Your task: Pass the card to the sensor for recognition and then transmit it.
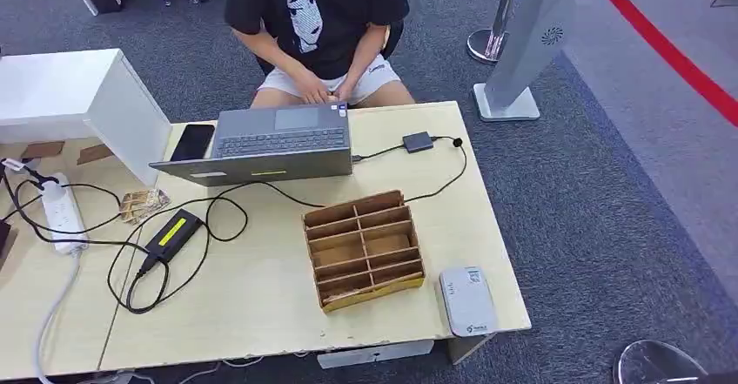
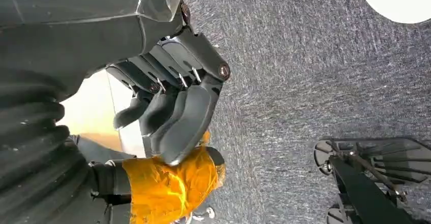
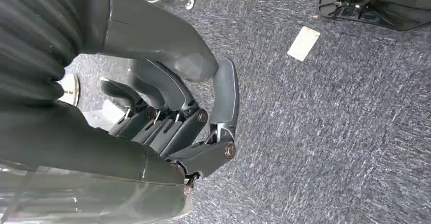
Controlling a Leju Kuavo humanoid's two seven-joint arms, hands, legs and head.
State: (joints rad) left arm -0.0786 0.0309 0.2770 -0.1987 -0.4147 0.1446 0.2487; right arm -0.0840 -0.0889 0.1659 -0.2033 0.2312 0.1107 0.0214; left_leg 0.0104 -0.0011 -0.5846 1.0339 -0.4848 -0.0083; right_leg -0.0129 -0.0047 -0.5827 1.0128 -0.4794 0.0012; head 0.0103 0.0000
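A brown cardboard organizer (image 1: 364,249) with several slots stands on the pale wooden table (image 1: 261,306), right of centre. I cannot make out a card in its slots. A grey sensor box (image 1: 466,300) lies flat near the table's front right corner, just right of the organizer. My left hand (image 2: 173,112) hangs over grey carpet, fingers loosely bent, holding nothing. My right hand (image 3: 188,112) also hangs over the carpet with nothing in it, its thumb tip touching the index fingertip.
A person (image 1: 318,18) sits behind the table at an open laptop (image 1: 278,144). A phone (image 1: 192,142), a power adapter (image 1: 174,232) with cables and a power strip (image 1: 61,214) lie at the left. A white box (image 1: 78,97) stands back left. A pale slip (image 3: 303,43) lies on the carpet.
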